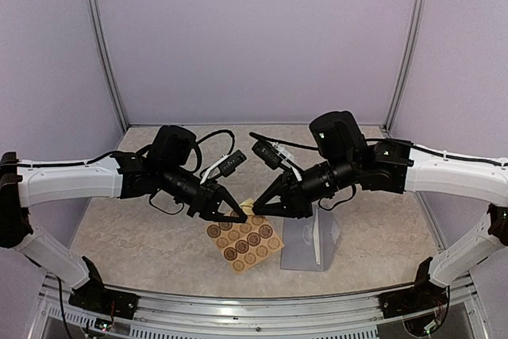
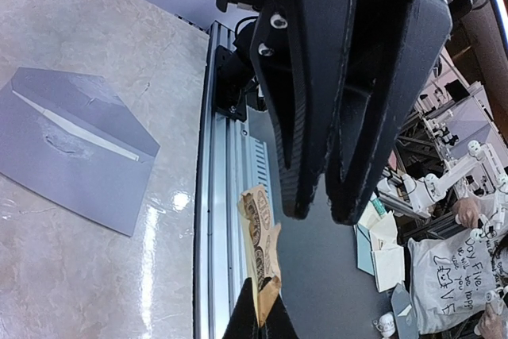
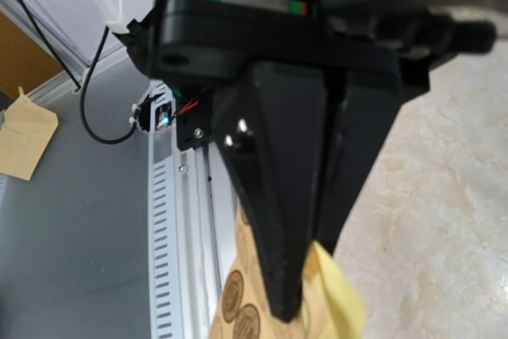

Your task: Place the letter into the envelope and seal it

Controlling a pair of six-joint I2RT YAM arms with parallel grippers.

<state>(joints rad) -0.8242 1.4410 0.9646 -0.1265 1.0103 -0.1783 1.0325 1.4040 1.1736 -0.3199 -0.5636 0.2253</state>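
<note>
The grey-lavender envelope (image 1: 305, 248) (image 2: 71, 164) lies flat on the table with its flap open. A thin white edge (image 2: 83, 132) shows in its mouth; I cannot tell whether that is the letter. Left of it hangs a tan sheet of round brown stickers (image 1: 246, 245) (image 3: 238, 307). Both grippers meet tip to tip at the sheet's far corner. My right gripper (image 1: 258, 210) (image 3: 309, 275) (image 2: 262, 291) pinches the sheet's tan-yellow corner. My left gripper (image 1: 240, 217) (image 2: 321, 216) is shut with nothing in it, right beside that corner.
An aluminium rail (image 2: 214, 196) (image 3: 171, 220) runs along the table's near edge, in front of the sticker sheet. Lavender walls and two upright frame posts (image 1: 107, 61) close the back. Black cables (image 1: 214, 144) loop off both wrists.
</note>
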